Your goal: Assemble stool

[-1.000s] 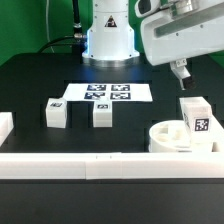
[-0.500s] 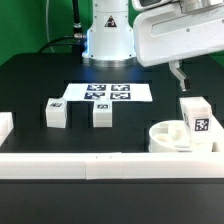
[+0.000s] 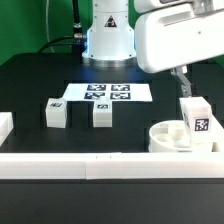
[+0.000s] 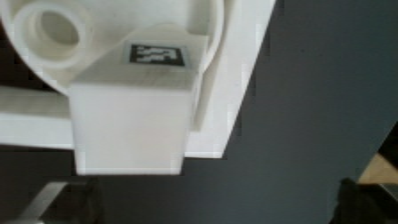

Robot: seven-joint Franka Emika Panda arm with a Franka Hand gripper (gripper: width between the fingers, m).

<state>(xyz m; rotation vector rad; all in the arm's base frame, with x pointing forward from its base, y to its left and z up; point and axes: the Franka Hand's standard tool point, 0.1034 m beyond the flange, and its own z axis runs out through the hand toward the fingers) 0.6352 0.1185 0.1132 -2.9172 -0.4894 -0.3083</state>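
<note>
The round white seat disc (image 3: 166, 138) lies at the exterior view's right, against the front rail. One tagged white leg (image 3: 196, 120) stands upright in it. Two more legs (image 3: 56, 112) (image 3: 102, 115) lie loose on the black table. My gripper (image 3: 184, 88) hangs just above and behind the upright leg. In the wrist view the leg (image 4: 134, 120) and the seat disc (image 4: 45, 45) with a round socket fill the left half of the frame. My gripper (image 4: 210, 205) is open and empty, its dark fingers (image 4: 43, 205) wide apart at the frame corners.
The marker board (image 3: 108, 93) lies flat in front of the robot base. A long white rail (image 3: 90, 166) runs along the table front. A white rail end (image 3: 5, 126) sits at the exterior view's left edge.
My gripper has turned at the same height, near the upright leg on the seat disc. The parts have not moved.
</note>
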